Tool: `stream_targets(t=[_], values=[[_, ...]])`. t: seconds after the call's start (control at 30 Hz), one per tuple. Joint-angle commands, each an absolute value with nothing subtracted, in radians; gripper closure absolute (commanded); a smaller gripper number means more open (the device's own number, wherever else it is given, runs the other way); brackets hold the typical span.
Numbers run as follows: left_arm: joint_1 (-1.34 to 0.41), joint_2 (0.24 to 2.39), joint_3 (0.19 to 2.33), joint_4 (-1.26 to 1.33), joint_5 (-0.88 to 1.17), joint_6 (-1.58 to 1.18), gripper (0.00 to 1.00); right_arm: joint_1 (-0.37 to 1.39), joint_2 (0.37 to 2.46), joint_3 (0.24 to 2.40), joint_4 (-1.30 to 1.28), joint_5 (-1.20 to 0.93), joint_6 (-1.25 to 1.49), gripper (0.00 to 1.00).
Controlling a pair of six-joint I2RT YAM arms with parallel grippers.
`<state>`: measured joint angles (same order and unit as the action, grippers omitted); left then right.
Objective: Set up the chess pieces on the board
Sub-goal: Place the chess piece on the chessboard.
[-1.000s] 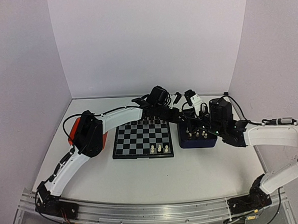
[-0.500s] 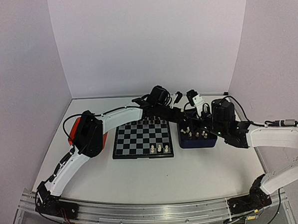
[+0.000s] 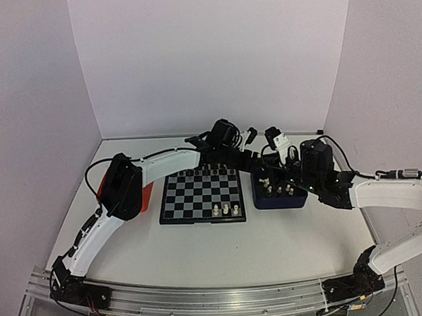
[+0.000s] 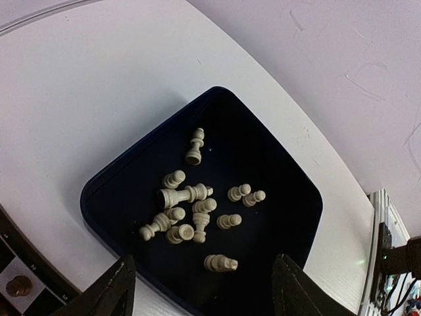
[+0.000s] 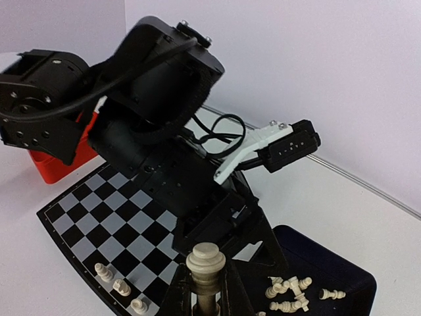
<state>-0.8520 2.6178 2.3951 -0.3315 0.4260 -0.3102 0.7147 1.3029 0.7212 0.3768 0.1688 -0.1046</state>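
Note:
Several cream-white chess pieces point(image 4: 191, 210) lie tumbled in the dark blue tray point(image 4: 105, 191). My left gripper point(image 4: 209, 293) hangs open above them, with one fallen piece point(image 4: 220, 263) between its fingers and nothing held. In the top view that left gripper point(image 3: 263, 175) is over the tray point(image 3: 280, 202). My right gripper point(image 5: 207, 299) is shut on an upright cream piece point(image 5: 206, 260), above the tray. The board point(image 3: 199, 195) has three white pieces point(image 3: 226, 209) on its near right squares, also visible in the right wrist view point(image 5: 117, 286).
An orange tray point(image 3: 105, 183) sits left of the board under the left arm's elbow. Black chessmen point(image 3: 212, 172) stand along the board's far row. The left arm's wrist point(image 5: 151, 118) fills the space just ahead of my right gripper. White walls close in the table.
My left gripper's jaws have spread wider over the tray. The right arm shifted slightly right a second ago and has held still since, its grip unchanged.

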Motion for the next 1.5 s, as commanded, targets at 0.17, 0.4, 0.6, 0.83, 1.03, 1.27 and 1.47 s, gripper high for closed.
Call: stream_targets(t=[0.17, 0.4, 0.6, 0.83, 1.03, 1.27, 1.47], values=[[-0.781, 2.21, 2.053, -0.23, 0.429, -0.345, 0.15, 0.672, 1.278, 0.746, 0.382, 0.069, -0.103, 1.0], [-0.695, 2.013, 1.798, -0.075, 0.675, -0.411, 0.15, 0.664, 1.327, 0.793, 0.326, -0.167, -0.156, 1.0], [-0.7, 1.987, 1.809, -0.181, 0.762, -0.378, 0.17, 0.663, 1.399, 0.867, 0.283, -0.261, -0.202, 1.0], [-0.737, 2.018, 1.866, -0.308, 0.77, -0.364, 0.22, 0.663, 1.47, 0.92, 0.285, -0.263, -0.254, 1.0], [-0.745, 2.028, 1.863, -0.361, 0.783, -0.359, 0.3, 0.663, 1.496, 0.951, 0.287, -0.26, -0.279, 1.0], [-0.75, 2.036, 1.841, -0.367, 0.826, -0.365, 0.38, 0.663, 1.497, 0.957, 0.291, -0.267, -0.289, 1.0], [-0.766, 2.055, 1.861, -0.36, 0.845, -0.367, 0.43, 0.663, 1.502, 0.964, 0.294, -0.273, -0.291, 1.0]])
